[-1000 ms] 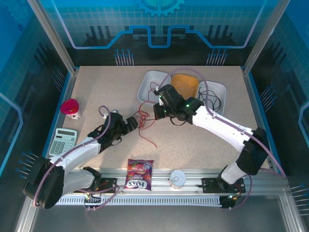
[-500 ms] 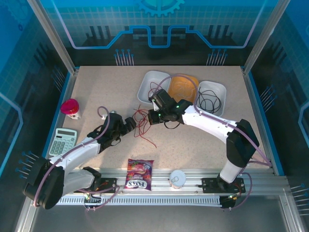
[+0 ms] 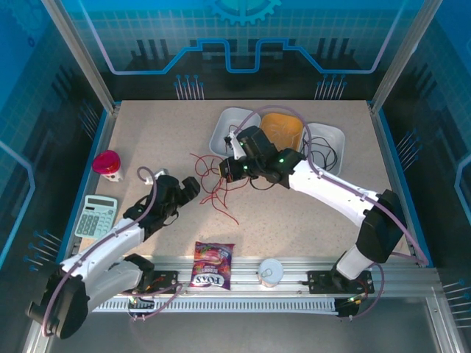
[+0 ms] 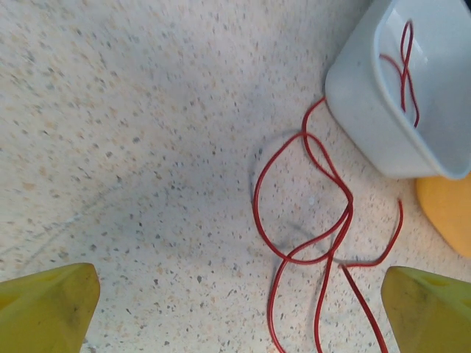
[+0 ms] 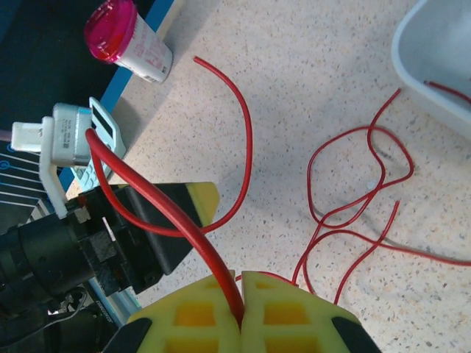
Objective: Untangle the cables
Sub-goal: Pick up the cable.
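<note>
Right gripper (image 5: pixel 241 300) clamps the light, floppy red cable (image 5: pixel 217 268) just beside the white tray (image 3: pixel 221 129), left gripper (image 4: pixel 235 309) gapes wide, best taken near an end.

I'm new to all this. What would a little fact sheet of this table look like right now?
Right pincer: shut on a red cable
Left pincer: open, holding nothing, above loose red loops on the table
Near white tray: another red strand inside
Far white tray: black cables inside
Between the trays: orange tray
Bystanders: pink-lidded jar, calculator, snack bag, white cup
</note>
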